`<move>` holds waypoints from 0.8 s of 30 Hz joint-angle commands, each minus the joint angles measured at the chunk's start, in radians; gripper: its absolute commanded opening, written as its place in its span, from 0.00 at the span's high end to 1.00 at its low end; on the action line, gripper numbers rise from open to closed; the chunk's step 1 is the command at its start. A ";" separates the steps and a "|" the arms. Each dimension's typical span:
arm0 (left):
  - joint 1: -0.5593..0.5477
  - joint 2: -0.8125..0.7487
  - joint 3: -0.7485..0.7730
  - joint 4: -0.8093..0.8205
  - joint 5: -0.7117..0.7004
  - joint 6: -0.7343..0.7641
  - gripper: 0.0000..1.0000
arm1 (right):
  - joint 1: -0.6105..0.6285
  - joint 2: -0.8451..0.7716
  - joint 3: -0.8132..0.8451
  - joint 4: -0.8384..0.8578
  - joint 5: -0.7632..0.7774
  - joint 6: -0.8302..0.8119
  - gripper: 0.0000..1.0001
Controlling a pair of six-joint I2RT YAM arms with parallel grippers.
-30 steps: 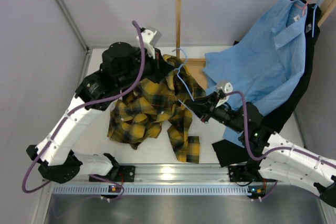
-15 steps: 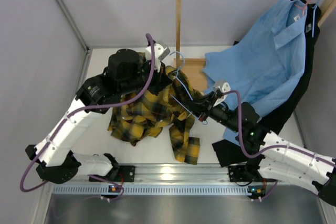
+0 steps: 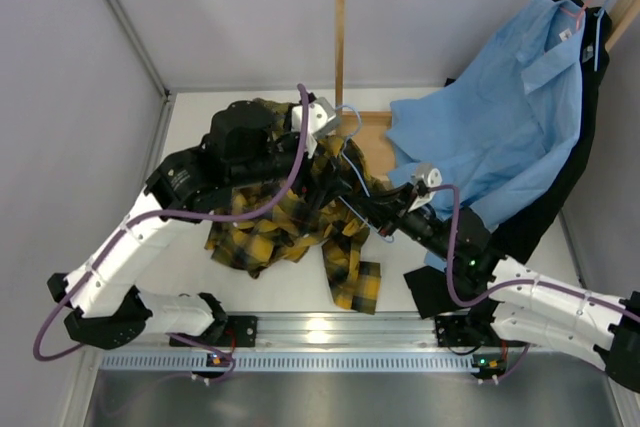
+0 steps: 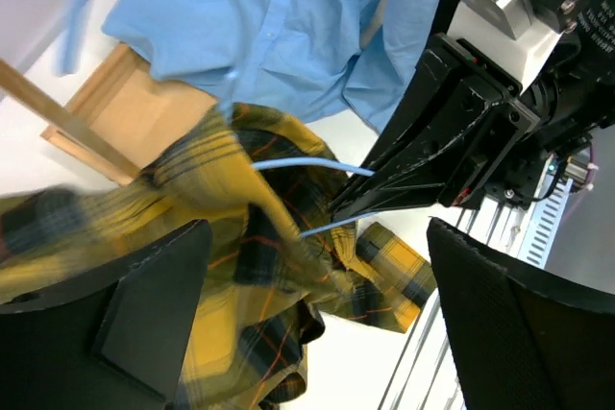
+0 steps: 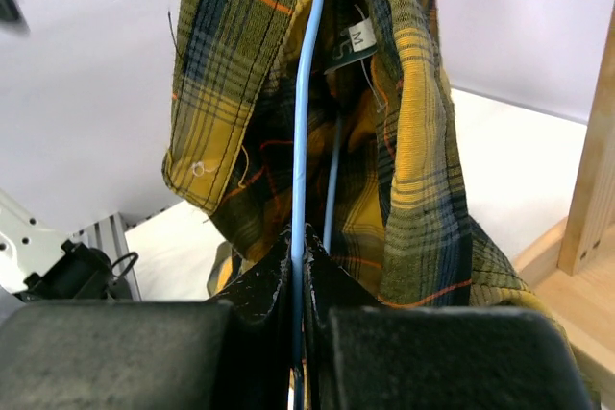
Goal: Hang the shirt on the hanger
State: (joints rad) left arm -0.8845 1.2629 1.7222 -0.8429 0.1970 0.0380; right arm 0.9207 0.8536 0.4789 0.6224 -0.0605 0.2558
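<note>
White desk (image 3: 190,117) carrying the plaid shirt (image 3: 270,232), bunched at centre and draped partly over the pale blue hanger (image 5: 303,93). Right pincer (image 5: 298,247) pinches the hanger's wire. Left pincer (image 4: 317,266) stands spread, with shirt fabric between its fingers.

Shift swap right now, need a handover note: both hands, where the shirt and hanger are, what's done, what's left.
Left hand: open, hovering at the shirt, gripping nothing.
Right hand: shut on the hanger wire.
Shirt: collar end draped around the hanger, hook poking out on top; the rest is bunched on the table.
Done: hanger is into the neck.
Left: pull the shoulders over both hanger arms; these views don't show whether either is seated.
</note>
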 commanded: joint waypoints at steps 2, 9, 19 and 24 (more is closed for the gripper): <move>-0.002 -0.088 0.051 0.022 -0.065 0.075 0.02 | -0.013 -0.057 -0.083 0.298 0.033 0.025 1.00; -0.002 -0.218 -0.059 0.211 -0.119 0.324 0.02 | -0.020 -0.093 -0.131 0.318 0.022 0.051 1.00; 0.180 0.099 0.132 0.007 0.434 0.560 0.06 | -0.065 -0.218 -0.221 0.229 -0.105 0.066 1.00; 0.186 0.220 0.292 -0.169 0.513 0.603 0.05 | -0.074 -0.317 -0.235 0.122 -0.191 0.020 1.00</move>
State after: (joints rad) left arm -0.6979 1.4849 1.9347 -0.8772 0.5434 0.5728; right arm 0.8616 0.5945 0.2314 0.7315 -0.1604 0.3122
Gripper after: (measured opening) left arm 0.950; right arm 0.003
